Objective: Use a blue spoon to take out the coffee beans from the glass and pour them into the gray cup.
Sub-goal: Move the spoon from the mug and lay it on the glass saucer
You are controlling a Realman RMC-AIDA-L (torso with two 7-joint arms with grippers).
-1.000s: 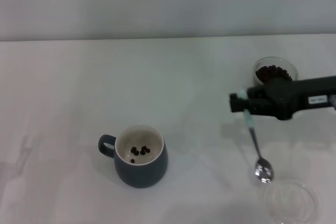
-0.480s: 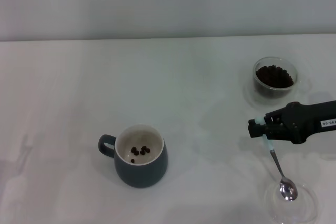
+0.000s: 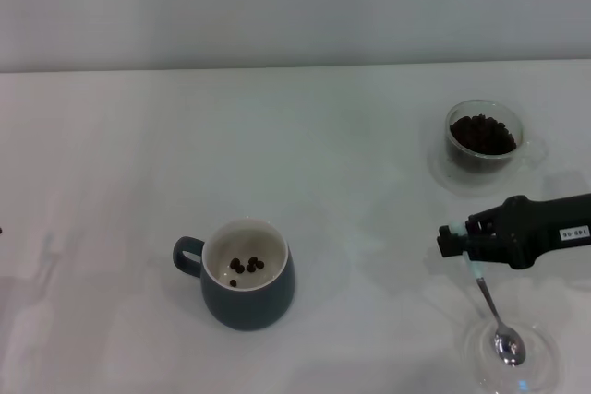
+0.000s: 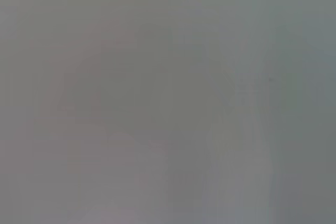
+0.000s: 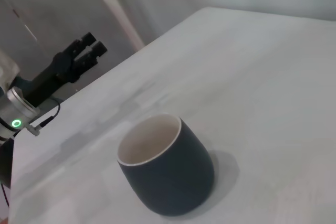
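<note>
My right gripper [image 3: 452, 239] is shut on the pale blue handle of the blue spoon [image 3: 488, 304] at the front right. The spoon hangs down with its empty metal bowl over the flat clear saucer [image 3: 540, 362]. The glass [image 3: 483, 156] with the heap of coffee beans [image 3: 482, 132] stands behind the gripper at the right. The gray cup [image 3: 249, 297] stands front centre with several coffee beans [image 3: 246, 265] inside. It also shows in the right wrist view [image 5: 170, 179]. My left gripper [image 5: 86, 51] is parked off the table's left side.
The white table [image 3: 277, 154] ends at a pale wall at the back. The left arm's wrist with a green light [image 5: 16, 123] is held up beside the table's left edge. The left wrist view is only blank grey.
My right gripper has carried the spoon from beside the glass toward the front right. The spoon's bowl has come down from the bare table onto the saucer.
</note>
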